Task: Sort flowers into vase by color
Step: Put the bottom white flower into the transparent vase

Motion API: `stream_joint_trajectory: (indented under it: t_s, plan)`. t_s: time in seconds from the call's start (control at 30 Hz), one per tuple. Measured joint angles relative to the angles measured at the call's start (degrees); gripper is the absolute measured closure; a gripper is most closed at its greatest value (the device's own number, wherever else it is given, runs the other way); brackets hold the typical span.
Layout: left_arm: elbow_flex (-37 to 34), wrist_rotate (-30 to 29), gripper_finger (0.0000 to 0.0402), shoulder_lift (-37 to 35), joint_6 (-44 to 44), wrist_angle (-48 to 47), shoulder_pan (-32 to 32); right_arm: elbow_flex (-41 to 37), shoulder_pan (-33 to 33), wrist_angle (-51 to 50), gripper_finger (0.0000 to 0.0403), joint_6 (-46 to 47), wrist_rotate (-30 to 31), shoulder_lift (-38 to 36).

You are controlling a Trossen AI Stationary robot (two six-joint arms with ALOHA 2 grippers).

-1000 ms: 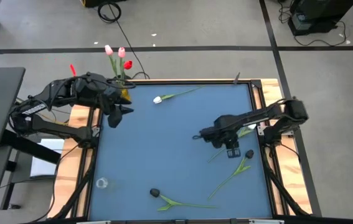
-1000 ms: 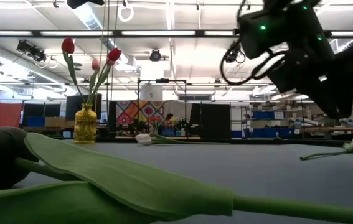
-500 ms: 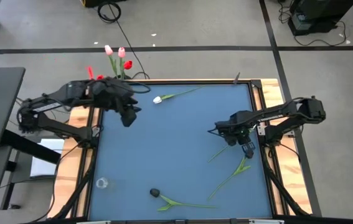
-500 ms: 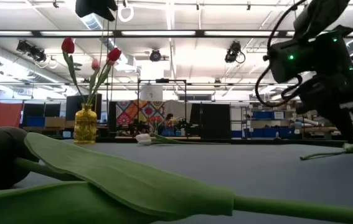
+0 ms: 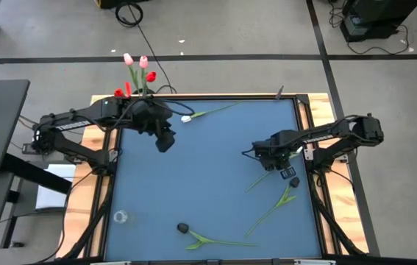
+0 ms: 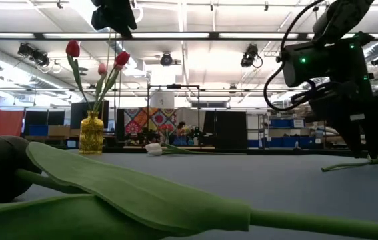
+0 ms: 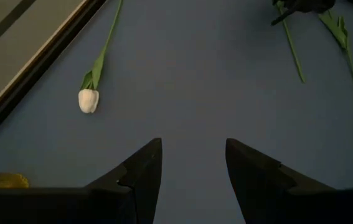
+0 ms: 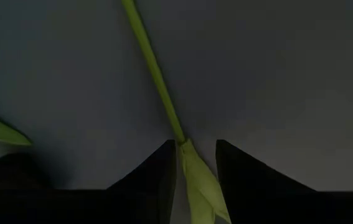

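Vase (image 5: 143, 90) with red and pink tulips stands beyond the blue table's (image 5: 208, 169) far-left corner. Left gripper (image 7: 190, 163), parted and empty, hovers beside it near a white tulip (image 7: 88, 100). Right gripper (image 8: 195, 167) straddles a green stem (image 8: 153, 71) far from the vase.

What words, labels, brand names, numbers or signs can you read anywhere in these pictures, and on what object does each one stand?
None can be read.
The yellow vase, the blue table and both arms show no lettering.
The colourful panel in the room behind, seen in the low view, shows a pattern, too small to tell whether it holds text.
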Motion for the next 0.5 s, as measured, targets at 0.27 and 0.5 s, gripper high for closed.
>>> stream_joint_trajectory:
  t_s: [0.27,0.5]
  plan:
    - [0.0,0.0,0.0219,0.0,-2.2,0.1,0.0,-2.7,-1.9,0.6,0.0295,-0.2,-1.7,0.1]
    - [0.0,0.0,0.0219,0.0,-2.2,-0.1,0.1,-1.3,-1.9,0.7,0.0323,0.7,-1.7,3.0]
